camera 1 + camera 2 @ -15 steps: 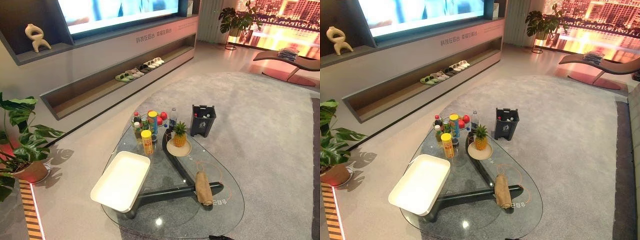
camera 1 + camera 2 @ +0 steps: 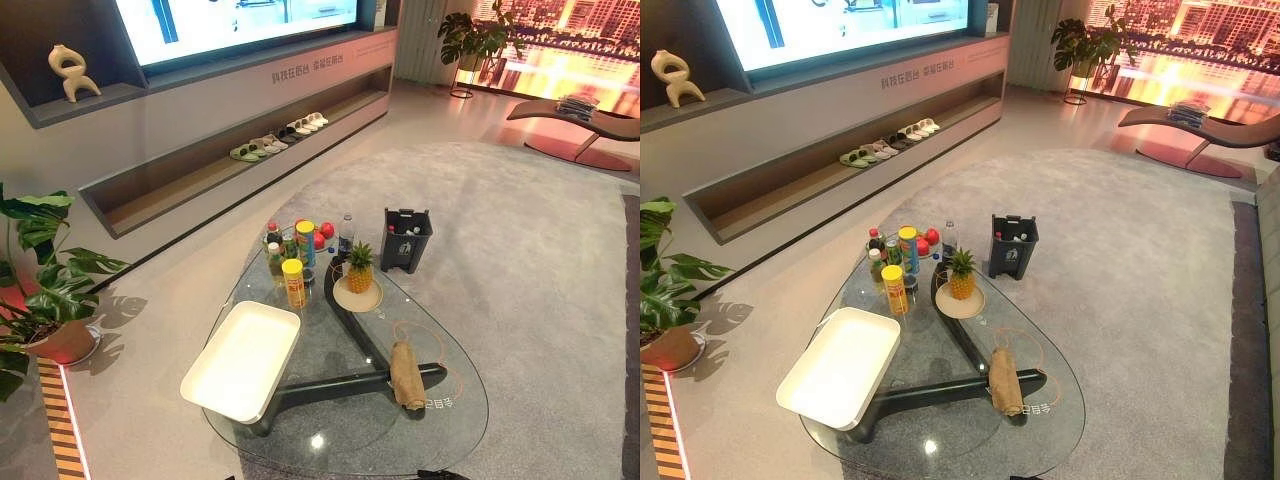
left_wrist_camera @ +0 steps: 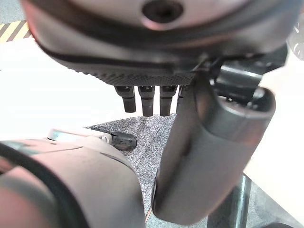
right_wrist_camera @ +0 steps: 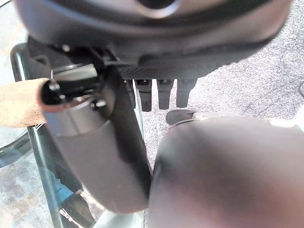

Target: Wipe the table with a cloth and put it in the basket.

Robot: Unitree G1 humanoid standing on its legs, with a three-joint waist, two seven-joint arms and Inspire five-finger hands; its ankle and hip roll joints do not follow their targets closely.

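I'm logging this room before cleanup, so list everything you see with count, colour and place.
table: one, clear glass, room's middle
cloth: one, brown, rolled, table's right side
basket: one, white, table's left edge
pineapple: one, yellow, on a plate mid-table
bottles and cans: several, mixed colours, table's far end
bin: one, dark, floor beyond the table
slippers: several pairs, pale, wall shelf
plant: two, green, near left and far window
left hand: one, dark, open, empty, left wrist view
right hand: one, dark, open, empty, right wrist view
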